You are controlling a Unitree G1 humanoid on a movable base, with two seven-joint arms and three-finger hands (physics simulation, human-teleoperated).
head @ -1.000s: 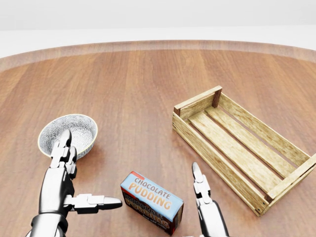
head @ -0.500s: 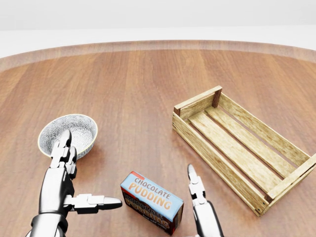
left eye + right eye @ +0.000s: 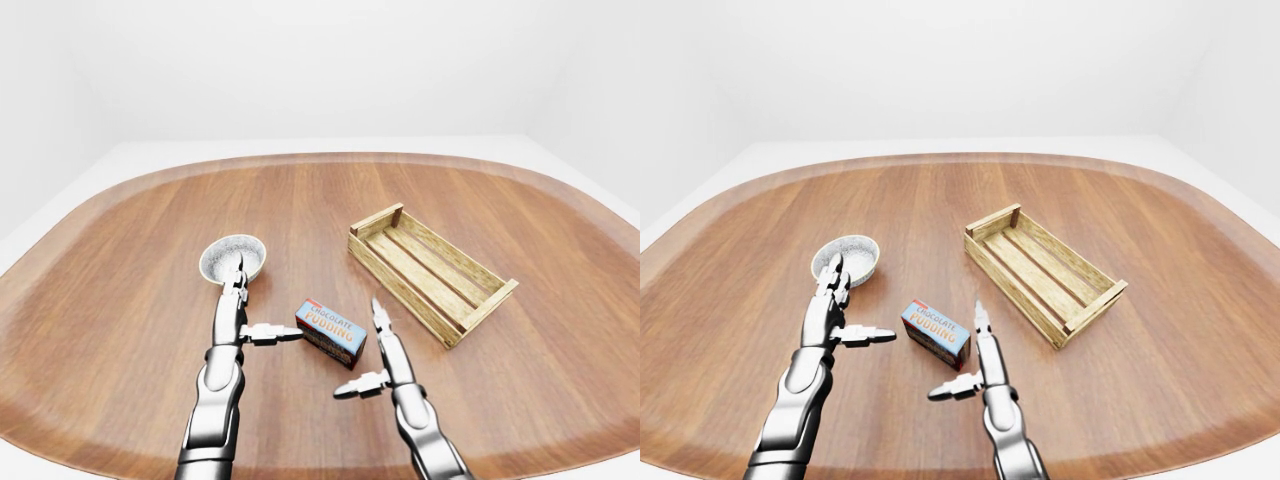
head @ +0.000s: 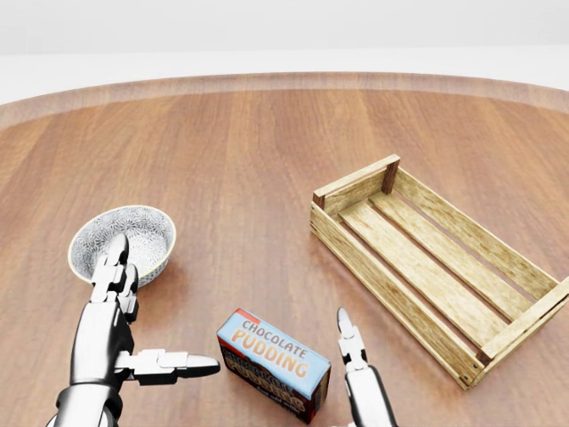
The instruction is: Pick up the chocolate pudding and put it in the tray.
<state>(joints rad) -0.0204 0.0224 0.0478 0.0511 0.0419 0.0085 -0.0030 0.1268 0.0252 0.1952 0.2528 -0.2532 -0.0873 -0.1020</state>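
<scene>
Wooden worktop (image 3: 120,300) is filling all three views. Chocolate pudding box (image 4: 274,363) is lying flat at lower centre of the head view, between both hands, touched by neither. Left hand (image 3: 240,315) is hovering with fingers spread, thumb pointing toward the box, forefinger reaching over the patterned bowl (image 4: 123,242) at left. Right hand (image 3: 382,360) is standing just right of the box, fingers spread, thumb jutting left. Slatted wooden tray (image 4: 436,262) is sitting at right, well apart from the box.
</scene>
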